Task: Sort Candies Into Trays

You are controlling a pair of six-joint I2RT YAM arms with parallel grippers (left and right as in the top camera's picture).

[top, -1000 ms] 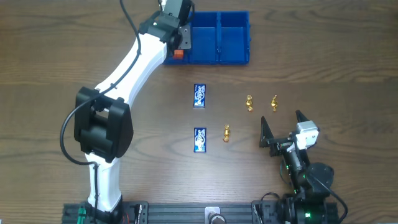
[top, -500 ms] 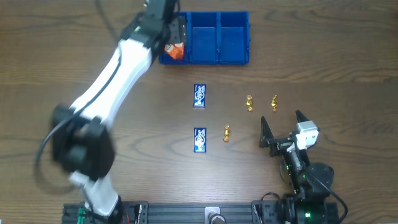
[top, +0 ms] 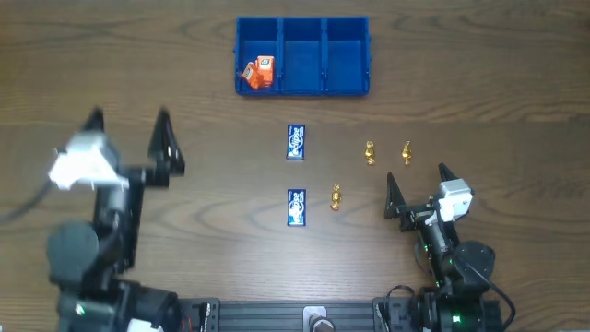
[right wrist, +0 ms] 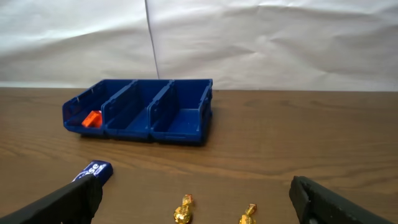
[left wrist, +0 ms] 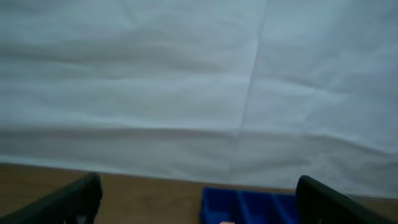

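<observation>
Orange candy (top: 258,74) binned in tray (top: 302,91). Left claw (top: 129,113) and right claw (top: 415,172) gape, empty. Next: grasp blue candy (top: 296,142) nearest tray.

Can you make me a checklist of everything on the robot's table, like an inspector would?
Surface: brown wooden table.
Job's things: blue tray with three compartments, orange candy in its left-end one; two blue candies and three gold candies loose on the table.
Clutter: nothing seen.
Grippers: left gripper open and empty; right gripper open and empty, beside the gold candies.
Cables: dark cable by the right arm's base.
Surroundings: white sheet behind the table.
</observation>
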